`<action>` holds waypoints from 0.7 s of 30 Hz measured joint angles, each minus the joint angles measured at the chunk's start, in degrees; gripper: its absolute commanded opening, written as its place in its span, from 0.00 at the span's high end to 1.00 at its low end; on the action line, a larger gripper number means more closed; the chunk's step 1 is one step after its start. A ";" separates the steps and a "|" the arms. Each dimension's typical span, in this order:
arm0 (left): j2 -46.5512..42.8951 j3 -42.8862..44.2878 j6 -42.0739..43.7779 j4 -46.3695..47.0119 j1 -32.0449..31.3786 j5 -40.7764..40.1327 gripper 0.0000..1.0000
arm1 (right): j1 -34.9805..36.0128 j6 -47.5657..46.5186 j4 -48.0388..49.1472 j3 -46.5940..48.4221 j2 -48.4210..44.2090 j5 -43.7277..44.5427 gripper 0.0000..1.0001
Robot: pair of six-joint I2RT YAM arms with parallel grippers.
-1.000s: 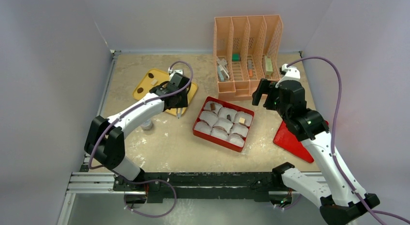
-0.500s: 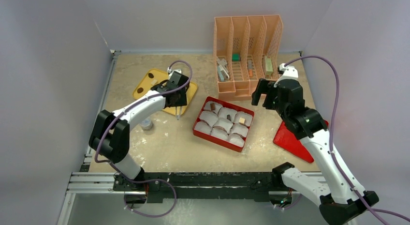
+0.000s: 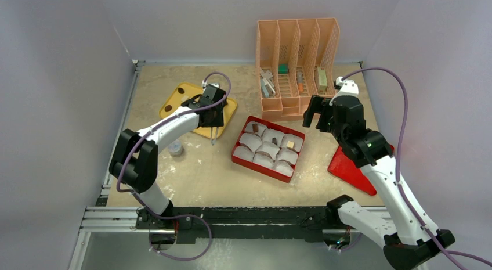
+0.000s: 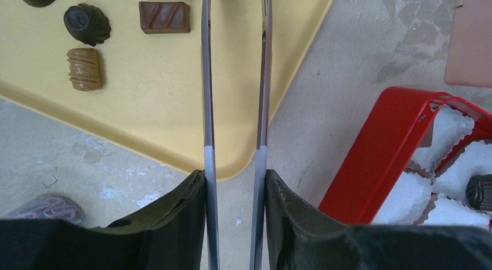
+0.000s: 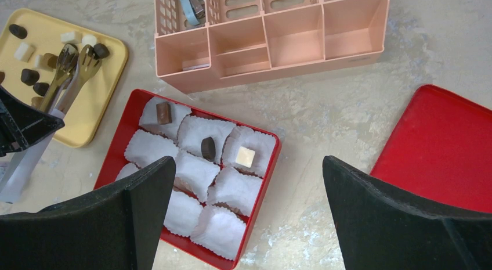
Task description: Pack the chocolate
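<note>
Chocolate pieces lie on the yellow tray (image 4: pixel 145 107): a brown bar (image 4: pixel 164 17), a dark round one (image 4: pixel 87 23) and a tan one (image 4: pixel 84 68). My left gripper (image 4: pixel 235 177) is shut on metal tongs (image 4: pixel 207 78), whose two blades stand apart over the tray's near corner. Their tips run out of the left wrist view. The red box (image 5: pixel 116 142) of white paper cups holds a brown piece (image 5: pixel 164 112), a dark piece (image 5: pixel 208 148) and a cream-white cube (image 5: pixel 245 156). My right gripper (image 5: pixel 248 162) hangs open above the box's right side.
A peach desk organizer (image 3: pixel 296 61) stands behind the box. The red lid (image 3: pixel 351 168) lies at the right, partly under my right arm. A small clear tub of clips (image 3: pixel 176 148) sits on the table left of the box, near the tray.
The left arm's elbow has swung inward while the tongs stayed almost in place at the tray's corner. The right arm has barely moved.
</note>
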 measured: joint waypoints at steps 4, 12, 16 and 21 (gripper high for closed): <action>-1.01 0.00 0.57 -1.38 0.00 1.51 0.77 | 0.00 0.70 -0.37 0.00 -0.35 0.20 0.01; -6.80 0.09 1.46 -5.68 0.00 3.63 0.78 | 0.00 3.32 -1.44 0.00 -0.46 -0.55 0.01; -8.61 0.31 2.38 -7.76 0.00 5.27 0.78 | 0.00 4.61 -1.62 0.00 -0.46 -1.14 0.01; -10.47 0.39 3.54 -9.73 0.02 9.01 0.79 | 0.00 5.22 -1.62 0.00 -0.46 -1.57 0.01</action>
